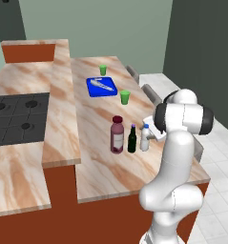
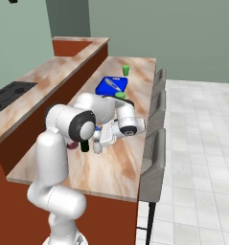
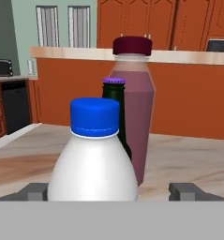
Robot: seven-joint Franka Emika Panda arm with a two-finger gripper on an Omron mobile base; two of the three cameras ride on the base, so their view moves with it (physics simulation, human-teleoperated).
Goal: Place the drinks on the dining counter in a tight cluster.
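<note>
Three drinks stand close together in a row on the dining counter (image 1: pixel 101 176): a stout maroon bottle (image 1: pixel 117 136), a slim dark green bottle with a purple cap (image 1: pixel 132 140) and a white bottle with a blue cap (image 1: pixel 145 139). My gripper (image 1: pixel 152 131) reaches in level from the stool side, open around the white bottle (image 3: pixel 92 168). In the hand view the right fingertip (image 3: pixel 188 192) stands clear of the bottle and the left fingertip (image 3: pixel 36 192) is close beside it. The green bottle (image 3: pixel 114 93) and the maroon bottle (image 3: pixel 134 93) line up behind. From the right base view my arm hides most of the maroon bottle.
Farther along the counter lie a blue board (image 1: pixel 101 86) with a knife and two green cups (image 1: pixel 103 70) (image 1: pixel 125 97). Grey stools (image 2: pixel 154 143) line the counter's outer edge. A higher marble ledge (image 1: pixel 60 119) borders the far side, with the black stove (image 1: pixel 15 119) beyond.
</note>
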